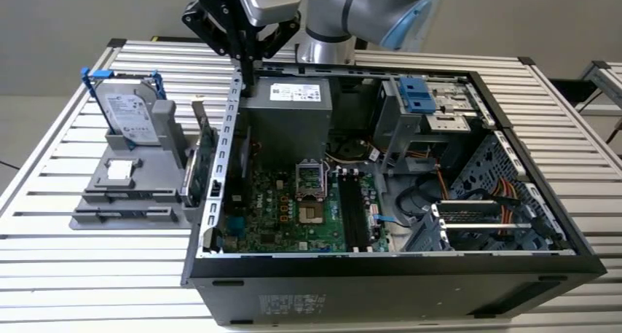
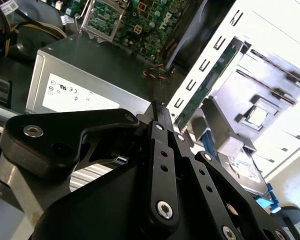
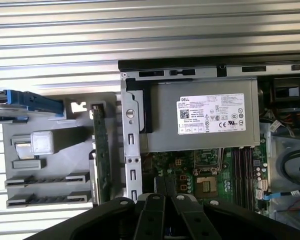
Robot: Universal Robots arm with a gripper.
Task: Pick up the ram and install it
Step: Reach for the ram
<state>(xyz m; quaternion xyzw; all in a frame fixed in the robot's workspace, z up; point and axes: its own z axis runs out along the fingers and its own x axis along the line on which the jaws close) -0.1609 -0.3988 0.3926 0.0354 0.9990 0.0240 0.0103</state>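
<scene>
Above a rear corner of the computer case [image 1: 389, 296], exterior view: the tool [image 1: 249, 74] hung with its fingers clenched together, nothing visible between them.
Counter, exterior view: the slatted counter [image 1: 58, 275] carried the open case and, at the exterior view's left, a grey tray [image 1: 127, 202].
Tool, second wrist view: the fingertips met near the edge of the power supply [image 2: 90, 70].
Tray, first wrist view: a green card [image 3: 101, 150] stood on edge just beside the case wall.
Ram: I could not tell where it sat.

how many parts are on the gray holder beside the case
3: a blue-railed hard drive standing at the end nearest the arm, a green card upright beside the case wall, a small square chip lying flat near the drive. The card could hide more.
</scene>
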